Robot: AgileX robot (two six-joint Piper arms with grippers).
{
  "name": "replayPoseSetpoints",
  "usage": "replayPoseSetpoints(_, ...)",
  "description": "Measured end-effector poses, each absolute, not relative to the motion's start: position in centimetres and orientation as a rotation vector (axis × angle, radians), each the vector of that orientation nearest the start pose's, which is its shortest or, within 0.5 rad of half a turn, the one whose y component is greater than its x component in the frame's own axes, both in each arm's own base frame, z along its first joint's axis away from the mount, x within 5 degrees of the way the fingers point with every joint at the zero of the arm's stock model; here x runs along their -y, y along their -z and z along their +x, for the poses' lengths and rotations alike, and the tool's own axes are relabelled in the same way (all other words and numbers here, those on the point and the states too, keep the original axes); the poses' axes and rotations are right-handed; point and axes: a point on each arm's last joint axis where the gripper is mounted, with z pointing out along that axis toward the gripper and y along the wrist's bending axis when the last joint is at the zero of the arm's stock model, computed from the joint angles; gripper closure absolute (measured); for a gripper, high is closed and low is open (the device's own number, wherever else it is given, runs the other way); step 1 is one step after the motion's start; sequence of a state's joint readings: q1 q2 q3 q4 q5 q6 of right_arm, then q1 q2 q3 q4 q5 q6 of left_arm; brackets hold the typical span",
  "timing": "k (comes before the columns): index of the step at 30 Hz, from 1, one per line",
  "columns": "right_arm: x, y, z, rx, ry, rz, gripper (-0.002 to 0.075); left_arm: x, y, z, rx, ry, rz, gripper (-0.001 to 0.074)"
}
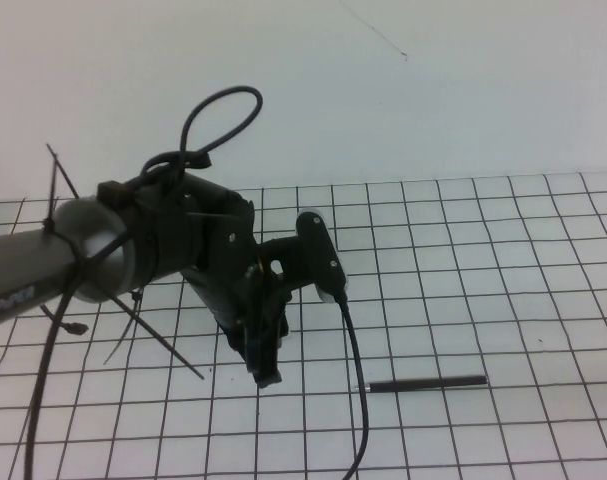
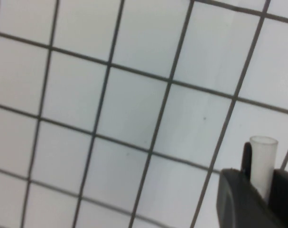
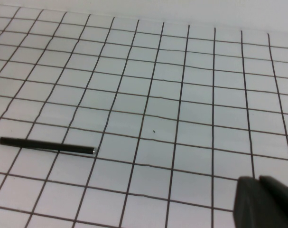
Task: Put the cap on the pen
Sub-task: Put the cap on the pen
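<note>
Gripping a pale, translucent tube (image 2: 263, 161), most likely the cap, the left gripper (image 1: 267, 376) hangs well above the gridded table (image 1: 503, 300) with its jaws pinched on that piece, open end facing outward so it can be slid over a tip. Well apart to its right, the pen (image 1: 429, 382) lies flat and untouched, its long axis running across the table, silver point toward the left gripper and blunt end toward the robot's right. Only a dark edge of the right gripper (image 3: 267, 202) shows in its own wrist view, pressed together and empty, near the pen but parked clear of it
</note>
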State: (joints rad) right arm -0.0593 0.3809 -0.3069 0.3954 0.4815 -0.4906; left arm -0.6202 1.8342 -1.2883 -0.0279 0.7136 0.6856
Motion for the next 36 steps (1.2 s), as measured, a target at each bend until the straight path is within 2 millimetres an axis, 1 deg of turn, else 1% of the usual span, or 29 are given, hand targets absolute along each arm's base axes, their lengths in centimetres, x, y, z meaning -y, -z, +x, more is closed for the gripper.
replayPoseSetpoints(3,-1.1,-25.1,8.5,-1.991,-0.054,-0.191,0.0729,21.8,-22.3,30.5,-2.168,-0.013,1.674,0.0651)
replayPoseSetpoints(6,-1.1,-25.1,8.5,-1.991,-0.054,-0.191,0.0729,21.3,-23.4,29.9,-2.114,-0.04,1.76,0.0651)
replayPoseSetpoints(10,-1.1,-25.1,8.5,-1.991,-0.054,-0.191,0.0729,20.6,-25.6,28.9,-2.062,-0.072,1.804,0.0651)
replayPoseSetpoints(20,-1.2,-25.1,8.4,-1.992,-0.073,-0.18,0.0729,18.4,-32.9,25.8,-1.895,-0.109,1.678,0.0652)
replayPoseSetpoints(25,-1.2,-25.1,8.4,-1.993,-0.071,-0.183,0.0729,17.3,-36.2,23.6,-1.786,-0.162,1.641,0.0652)
replayPoseSetpoints(28,-1.2,-25.1,8.4,-1.994,-0.072,-0.184,0.0729,16.6,-37.9,22.0,-1.733,-0.169,1.623,0.0652)
replayPoseSetpoints(31,-1.2,-25.1,8.4,-1.994,-0.072,-0.184,0.0729,15.5,-39.6,20.5,-1.7,-0.175,1.591,0.0652)
replayPoseSetpoints(36,-1.2,-25.1,8.4,-1.997,-0.066,-0.198,0.0729,13.3,-41.7,18.0,-1.699,-0.19,1.511,0.0652)
